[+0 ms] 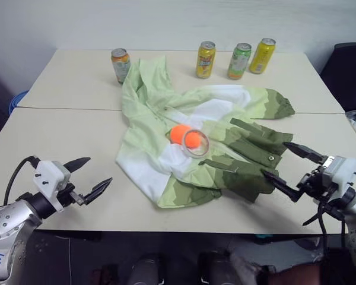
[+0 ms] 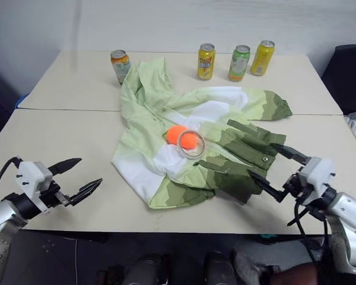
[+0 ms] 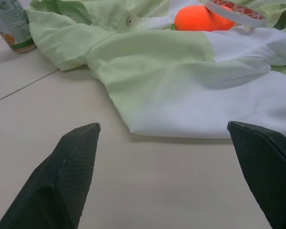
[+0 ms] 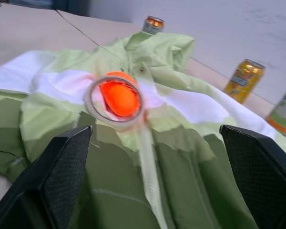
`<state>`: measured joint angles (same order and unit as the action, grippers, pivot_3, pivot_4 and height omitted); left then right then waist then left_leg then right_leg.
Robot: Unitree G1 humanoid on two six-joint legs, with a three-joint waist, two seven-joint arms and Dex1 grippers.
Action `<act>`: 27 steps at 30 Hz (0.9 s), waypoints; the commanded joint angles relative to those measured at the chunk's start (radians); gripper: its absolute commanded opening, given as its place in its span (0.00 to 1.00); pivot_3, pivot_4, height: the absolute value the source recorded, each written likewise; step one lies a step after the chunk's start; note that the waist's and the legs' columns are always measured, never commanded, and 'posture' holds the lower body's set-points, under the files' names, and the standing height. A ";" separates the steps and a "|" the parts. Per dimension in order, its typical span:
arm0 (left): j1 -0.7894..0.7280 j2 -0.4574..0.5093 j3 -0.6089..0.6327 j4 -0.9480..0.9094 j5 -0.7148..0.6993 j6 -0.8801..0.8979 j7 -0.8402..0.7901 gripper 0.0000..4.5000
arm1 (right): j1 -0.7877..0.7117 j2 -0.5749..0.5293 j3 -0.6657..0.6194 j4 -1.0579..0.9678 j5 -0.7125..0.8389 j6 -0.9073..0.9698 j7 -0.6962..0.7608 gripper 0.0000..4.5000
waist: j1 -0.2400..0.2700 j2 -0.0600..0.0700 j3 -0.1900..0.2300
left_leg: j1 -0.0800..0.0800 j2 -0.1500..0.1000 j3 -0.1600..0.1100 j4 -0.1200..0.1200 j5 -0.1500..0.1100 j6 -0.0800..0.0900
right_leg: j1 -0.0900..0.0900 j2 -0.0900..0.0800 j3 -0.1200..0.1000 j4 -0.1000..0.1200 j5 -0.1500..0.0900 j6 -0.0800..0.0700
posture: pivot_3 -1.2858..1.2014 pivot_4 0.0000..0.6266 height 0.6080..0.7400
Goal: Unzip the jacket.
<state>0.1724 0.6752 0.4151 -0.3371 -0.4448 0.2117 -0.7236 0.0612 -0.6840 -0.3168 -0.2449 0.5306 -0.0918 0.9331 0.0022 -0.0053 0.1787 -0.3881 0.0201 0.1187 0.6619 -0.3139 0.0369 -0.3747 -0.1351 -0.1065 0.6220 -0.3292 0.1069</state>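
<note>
Both pairs of jaws stand wide apart and hold nothing. The left gripper [image 1: 87, 176] hovers off the jacket's pale hem, the right gripper [image 1: 293, 167] just beside its olive edge, flanking it as if to pin 1 side and pull the other. The jacket [image 1: 166, 160] lies spread mid-table, zipped (I think), with an orange ball [image 1: 184, 135] and tape ring [image 1: 196, 142] resting on its zip line. 4 cans [image 1: 205, 59] stand behind it.
</note>
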 commanded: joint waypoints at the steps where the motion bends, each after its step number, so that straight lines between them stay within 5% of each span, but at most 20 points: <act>1: 0.004 0.007 -0.017 -0.010 0.025 -0.030 -0.017 1.00 | 0.005 -0.015 0.007 -0.078 0.027 0.040 0.009 1.00 | -0.001 0.000 0.000 | 0.000 0.000 0.000 0.000 0.000 0.000 | 0.000 0.000 0.000 0.000 0.000 0.000 | 0.52 0.24 1.00; 18: -0.004 0.023 0.023 -0.005 -0.146 0.107 -0.128 1.00 | -0.003 0.016 0.021 -0.063 -0.001 0.044 0.024 1.00 | -0.003 0.000 0.000 | 0.000 0.000 0.000 0.000 0.000 0.000 | 0.000 0.001 0.000 0.000 0.000 0.000 | 0.52 0.24 1.00; 21: -0.023 0.045 0.007 -0.034 -0.193 0.167 -0.149 1.00 | -0.068 -0.001 0.086 -0.109 0.065 0.160 0.034 1.00 | -0.005 0.000 0.000 | 0.000 0.000 0.000 0.000 0.000 0.000 | 0.000 0.001 0.000 0.000 0.000 0.000 | 0.52 0.24 1.00; 27: -0.116 0.050 -0.060 -0.047 -0.202 0.194 -0.159 1.00 | -0.426 -0.013 0.317 -0.126 0.090 0.635 -0.105 1.00 | -0.024 0.001 0.000 | 0.000 0.001 -0.001 0.000 0.002 -0.002 | -0.001 0.001 0.000 0.003 0.000 -0.001 | 0.52 0.24 1.00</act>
<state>0.0687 0.7210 0.3596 -0.3613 -0.6274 0.4023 -0.8777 -0.3264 -0.6939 -0.0353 -0.3385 0.5958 0.4336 0.8591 -0.0219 -0.0048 0.1791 -0.3879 0.0211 0.1174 0.6622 -0.3121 0.0345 -0.3763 -0.1345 -0.1069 0.6251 -0.3301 0.1052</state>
